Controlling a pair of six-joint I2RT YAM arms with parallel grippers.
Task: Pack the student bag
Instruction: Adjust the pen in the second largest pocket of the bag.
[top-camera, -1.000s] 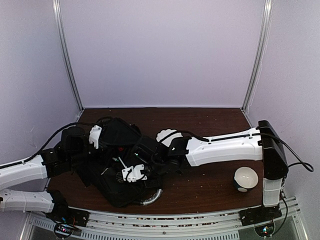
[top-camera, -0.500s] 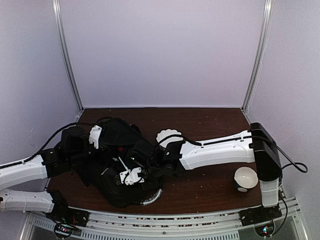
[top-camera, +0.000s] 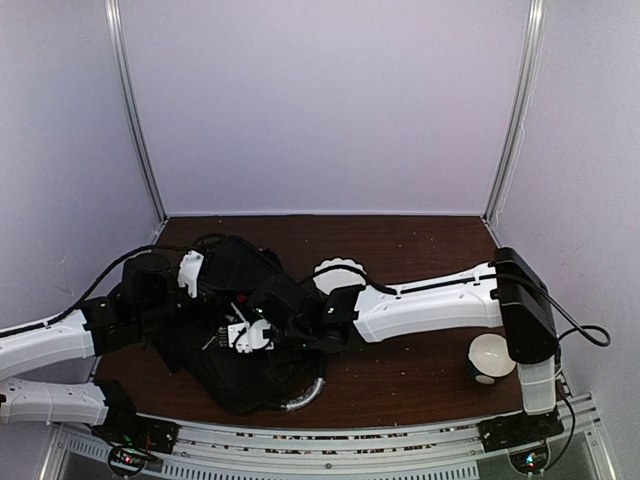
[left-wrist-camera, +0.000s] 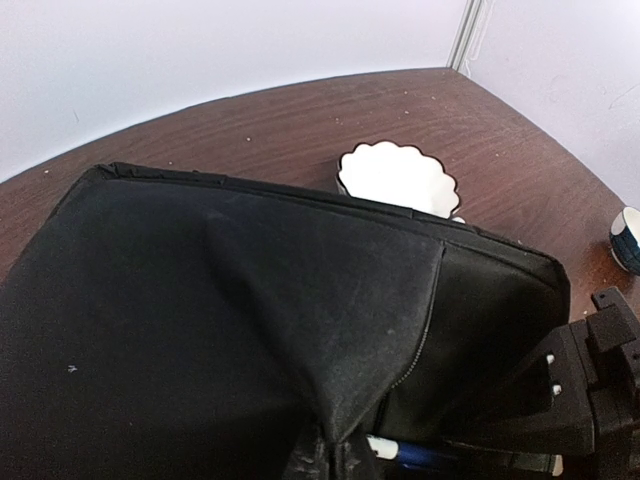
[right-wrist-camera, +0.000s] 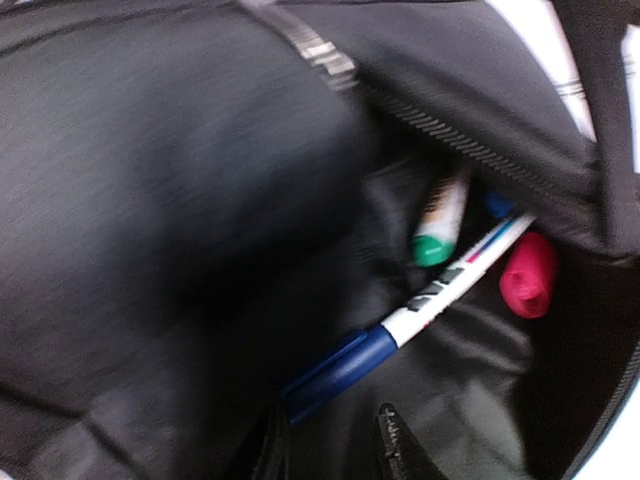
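Right wrist view: right fingers (right-wrist-camera: 400, 450), slightly spread and empty, hover above a blue pen (right-wrist-camera: 400, 320) inside the student bag (top-camera: 245, 375), at the counter's (top-camera: 420, 250) near left. Left fingers (top-camera: 190, 272) pinch its flap; a slip there could close the opening.

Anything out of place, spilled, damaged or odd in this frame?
Nothing stands out. The student bag lies open on the table, with a blue-capped marker, a green-capped marker and a red object loose inside. The scalloped white dish behind it and the bowl at the right sit upright; nothing is spilled.
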